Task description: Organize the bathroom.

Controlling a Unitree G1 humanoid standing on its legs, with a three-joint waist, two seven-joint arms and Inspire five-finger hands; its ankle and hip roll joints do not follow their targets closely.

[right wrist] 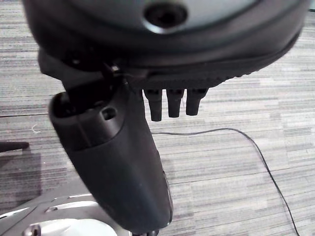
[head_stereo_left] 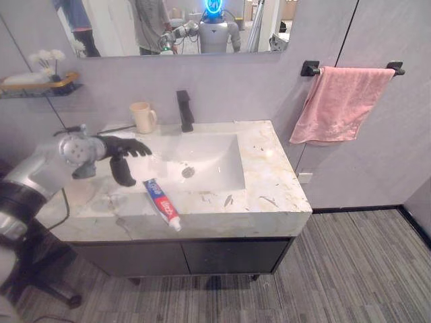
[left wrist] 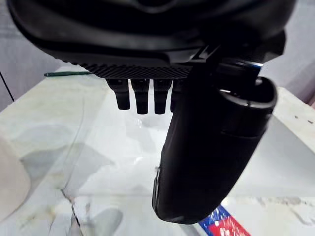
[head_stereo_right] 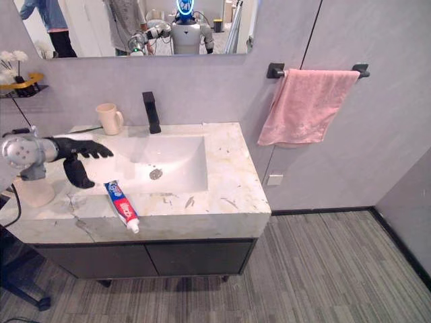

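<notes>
While the left hand [head_stereo_left: 121, 153] hovers above the counter [head_stereo_left: 269, 182] with fingers straight and empty, the toothpaste tube [head_stereo_left: 161, 204] lies just beside it near the front edge. A careless sweep could knock the tube off. The right wrist view shows the right hand [right wrist: 123, 167], fingers straight, over striped floor [right wrist: 246, 73]; the eye views add the cup [head_stereo_left: 143, 116] and pink towel [head_stereo_left: 340, 102].

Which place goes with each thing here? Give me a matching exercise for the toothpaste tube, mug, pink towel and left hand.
Things:
1. toothpaste tube
2. mug
3. pink towel
4. left hand

Places:
A. hung over the wall bar
B. lying at the counter's front edge
C. open above the counter, left of the basin
D. upright beside the black faucet

Pairs: 1-B, 2-D, 3-A, 4-C
</notes>
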